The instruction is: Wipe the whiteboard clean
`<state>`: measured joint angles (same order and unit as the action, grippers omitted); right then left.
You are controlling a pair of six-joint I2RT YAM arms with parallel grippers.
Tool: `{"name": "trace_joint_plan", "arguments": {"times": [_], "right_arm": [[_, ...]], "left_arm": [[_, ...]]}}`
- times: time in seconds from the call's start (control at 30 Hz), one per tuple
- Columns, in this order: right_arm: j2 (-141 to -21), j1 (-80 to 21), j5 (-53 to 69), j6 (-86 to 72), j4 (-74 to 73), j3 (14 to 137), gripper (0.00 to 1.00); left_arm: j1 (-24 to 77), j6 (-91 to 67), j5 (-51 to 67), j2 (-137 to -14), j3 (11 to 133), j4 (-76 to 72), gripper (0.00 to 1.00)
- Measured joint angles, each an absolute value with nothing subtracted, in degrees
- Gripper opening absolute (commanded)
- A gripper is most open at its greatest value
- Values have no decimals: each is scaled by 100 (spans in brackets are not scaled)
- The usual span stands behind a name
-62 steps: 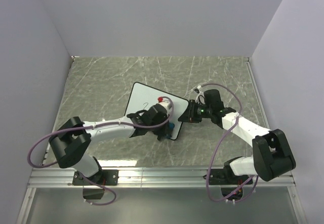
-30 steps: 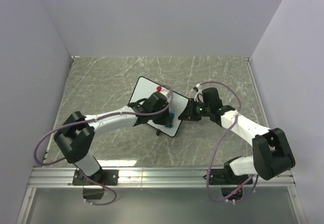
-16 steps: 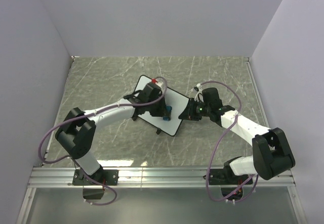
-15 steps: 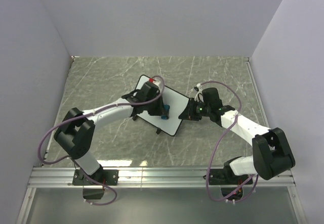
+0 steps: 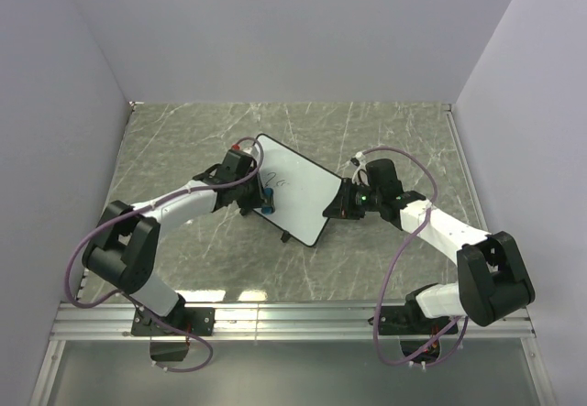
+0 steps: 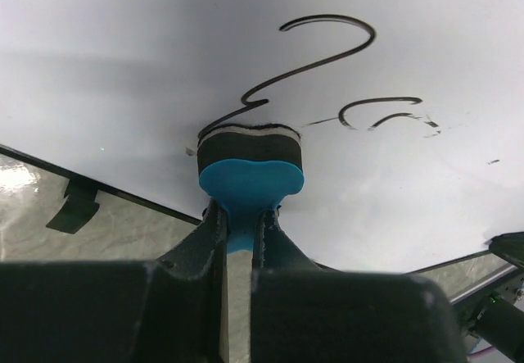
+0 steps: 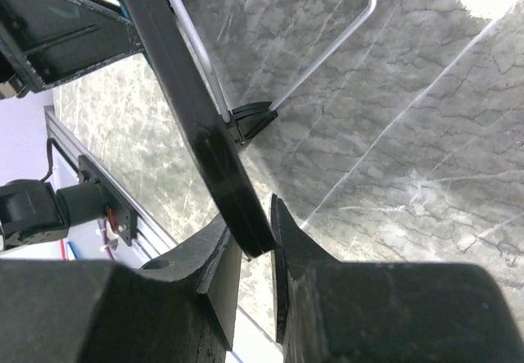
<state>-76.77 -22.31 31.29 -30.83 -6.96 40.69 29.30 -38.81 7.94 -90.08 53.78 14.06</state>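
- On the left: reaches from the near-left base slantwise toward the middle of the table [image 5: 174, 140]; elbow low, wrist turned onto the board [image 5: 303, 200]
- Left gripper [image 6: 241, 225]: clamped fully tight on the blue grip of the eraser [image 6: 250, 174]; presses its dark felt flat on the white face, close to the board's left edge
- Touches the tail of the scribble [image 6: 327, 17] with that felt; has a smaller loop of ink to the right, apart from the felt
- On the right: comes from the near-right base, bent at the elbow, forearm pointing left at the board's right edge
- Right gripper [image 7: 255, 236]: nearly closed, fingers pinching the black rim [image 7: 184, 84] from both sides; shows a wire leg [image 7: 327, 52] and a black foot [image 7: 250, 121] under the board; cannot tell whether lifted off the table
- Board: lies mid-table between the two grippers, turned diagonally, one corner toward the far left, the opposite one toward the near right
- Around it: grey veined table on every side; walls [image 5: 83, 76] at left, far and right well apart from the rim; more open tabletop on the far side than toward the near rail [image 5: 293, 319]
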Motion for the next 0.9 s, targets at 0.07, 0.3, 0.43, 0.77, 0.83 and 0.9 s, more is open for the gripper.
{"name": "trace_joint_plan", "arguments": {"times": [0.07,0.3,0.43,0.77,0.83,0.9], "right_arm": [[-7677,-2233,3151,-3081,-698,4066,0],[-7677,-2235,3208,-3085,-753,4066,0],[-7721,-2224,3148,-3105,-788,4066,0],[-7749,-2224,3059,-3153,-729,4066,0],[-7749,-2226,3052,-3177,-681,4066,0],[-7749,-2237,3046,-3194,-644,4064,0]], "left_arm": [[2893,-3881,797,-9006,5360,1413,0],[3293,-3732,445,-9085,5627,1673,0],[4005,-3645,364,-9376,6184,1966,0],[4515,-3621,766,-9896,7076,2322,0],[4434,-3607,904,-9918,7105,2342,0],[4252,-3603,1015,-9918,7105,2335,0]]}}
